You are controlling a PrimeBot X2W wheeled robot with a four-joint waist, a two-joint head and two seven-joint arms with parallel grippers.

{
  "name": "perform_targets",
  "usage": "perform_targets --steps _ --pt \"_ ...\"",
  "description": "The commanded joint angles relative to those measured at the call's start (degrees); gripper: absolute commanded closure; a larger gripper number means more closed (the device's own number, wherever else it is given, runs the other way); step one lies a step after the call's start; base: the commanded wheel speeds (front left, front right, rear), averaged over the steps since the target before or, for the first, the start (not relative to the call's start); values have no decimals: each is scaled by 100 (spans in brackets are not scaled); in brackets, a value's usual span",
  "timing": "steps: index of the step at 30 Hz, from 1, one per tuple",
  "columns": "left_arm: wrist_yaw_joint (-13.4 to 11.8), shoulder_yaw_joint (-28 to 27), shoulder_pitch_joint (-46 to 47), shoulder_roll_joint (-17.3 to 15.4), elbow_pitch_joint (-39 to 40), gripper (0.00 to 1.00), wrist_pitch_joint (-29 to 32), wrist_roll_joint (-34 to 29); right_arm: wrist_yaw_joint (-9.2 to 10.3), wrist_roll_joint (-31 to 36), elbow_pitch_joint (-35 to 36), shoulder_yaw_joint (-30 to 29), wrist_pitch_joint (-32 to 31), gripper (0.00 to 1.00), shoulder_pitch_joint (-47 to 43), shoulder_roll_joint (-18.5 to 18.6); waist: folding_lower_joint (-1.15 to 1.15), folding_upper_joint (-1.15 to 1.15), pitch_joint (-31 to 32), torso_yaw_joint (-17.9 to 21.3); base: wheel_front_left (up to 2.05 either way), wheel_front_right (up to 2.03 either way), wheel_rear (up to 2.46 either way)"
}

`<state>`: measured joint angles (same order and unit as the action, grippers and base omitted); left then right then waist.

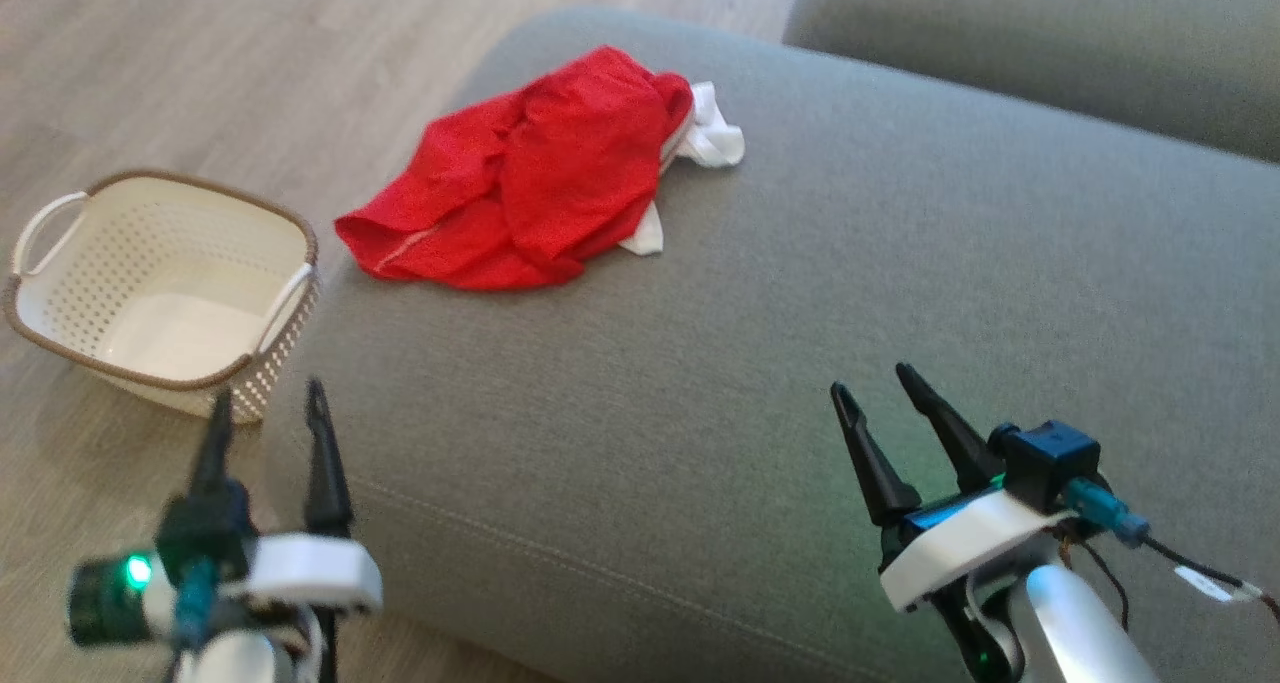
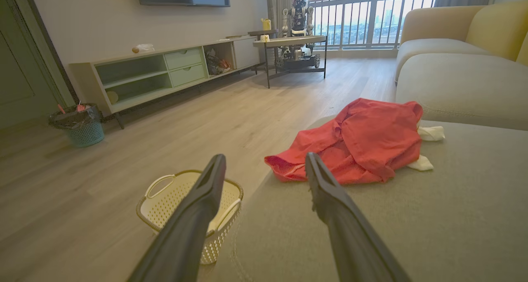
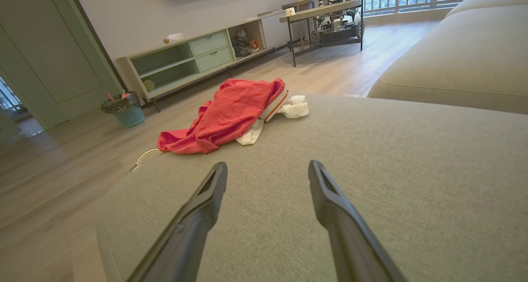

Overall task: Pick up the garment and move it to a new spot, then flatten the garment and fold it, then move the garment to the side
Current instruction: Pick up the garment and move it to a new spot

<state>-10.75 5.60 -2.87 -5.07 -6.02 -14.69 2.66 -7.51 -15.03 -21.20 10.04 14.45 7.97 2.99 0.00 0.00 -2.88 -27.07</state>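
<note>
A crumpled red garment point(image 1: 530, 178) with white trim lies on the far left part of the grey sofa seat point(image 1: 800, 313). It also appears ahead of the fingers in the left wrist view point(image 2: 359, 143) and further off in the right wrist view point(image 3: 229, 114). My left gripper point(image 1: 268, 398) hovers open near the seat's front left corner, well short of the garment. Over the seat's front right, my right gripper point(image 1: 878, 381) is open too, with nothing between its fingers point(image 3: 330, 191).
A cream perforated basket point(image 1: 160, 283) with a brown rim stands on the wooden floor left of the sofa. Another sofa cushion point(image 1: 1050, 43) rises at the back right. Across the room are a low cabinet point(image 2: 165, 71), a bin point(image 2: 80, 125) and a side table point(image 2: 295, 46).
</note>
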Motion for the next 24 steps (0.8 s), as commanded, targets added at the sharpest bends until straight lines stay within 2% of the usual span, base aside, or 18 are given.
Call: perform_targets --steps 1,8,11,17,24 --pt "50 -266 564 -129 158 0 -31 1 2 95 245 77 17 0 306 -12 0 0 -299 223 0 0 0" --pt "450 -615 1712 -497 -366 0 -31 248 2 507 736 -13 -258 0 598 -12 0 0 -1158 703 0 0 0" --pt "671 -723 2317 -751 -709 0 -31 312 2 702 1040 -17 -408 0 710 -12 0 0 -1514 930 0 0 0" --pt "1281 -603 3579 -1133 -1996 0 440 516 2 846 1582 -54 -624 0 803 -12 0 0 -2007 1264 0 0 0" --pt "1640 -460 4805 -1412 -3350 0 1042 718 2 924 1887 28 -719 0 879 -12 0 0 -2428 1584 0 0 0"
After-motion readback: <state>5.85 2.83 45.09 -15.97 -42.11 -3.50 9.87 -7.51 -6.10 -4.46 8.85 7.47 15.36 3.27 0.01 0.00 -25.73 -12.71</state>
